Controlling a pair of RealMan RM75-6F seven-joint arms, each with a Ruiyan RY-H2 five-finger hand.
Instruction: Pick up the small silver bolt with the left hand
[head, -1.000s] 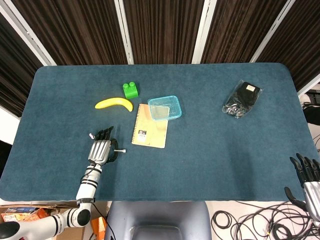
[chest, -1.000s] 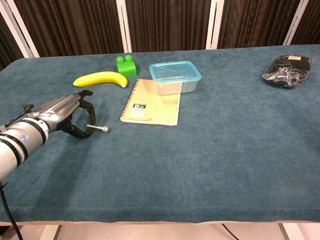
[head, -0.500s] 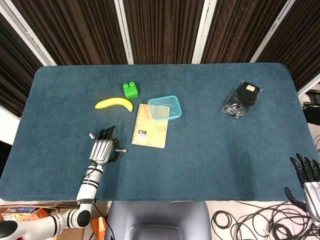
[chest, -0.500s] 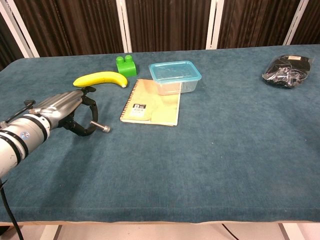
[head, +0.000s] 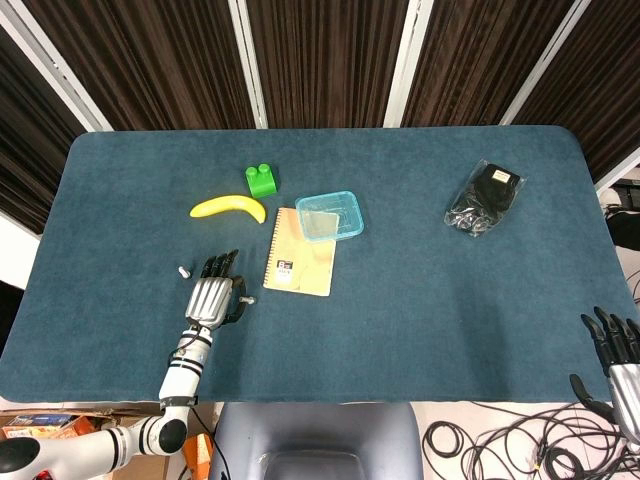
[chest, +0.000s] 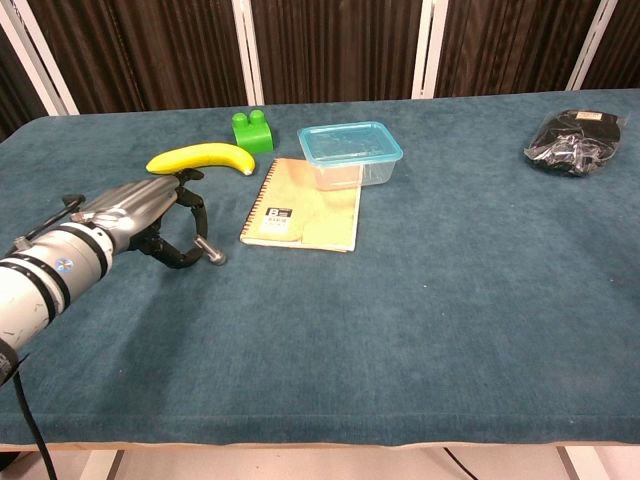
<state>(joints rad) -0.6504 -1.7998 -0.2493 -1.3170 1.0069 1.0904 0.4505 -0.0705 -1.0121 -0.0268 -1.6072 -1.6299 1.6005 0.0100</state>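
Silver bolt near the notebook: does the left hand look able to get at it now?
Probably yes. The left hand is right at the silver bolt, its fingers curled around it, with nothing between them. The notebook lies apart. Whether the fingers actually grip it is unclear.

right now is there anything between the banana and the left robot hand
Nothing: in the chest view only bare blue cloth lies between the banana and the left robot hand, which is at the bolt.
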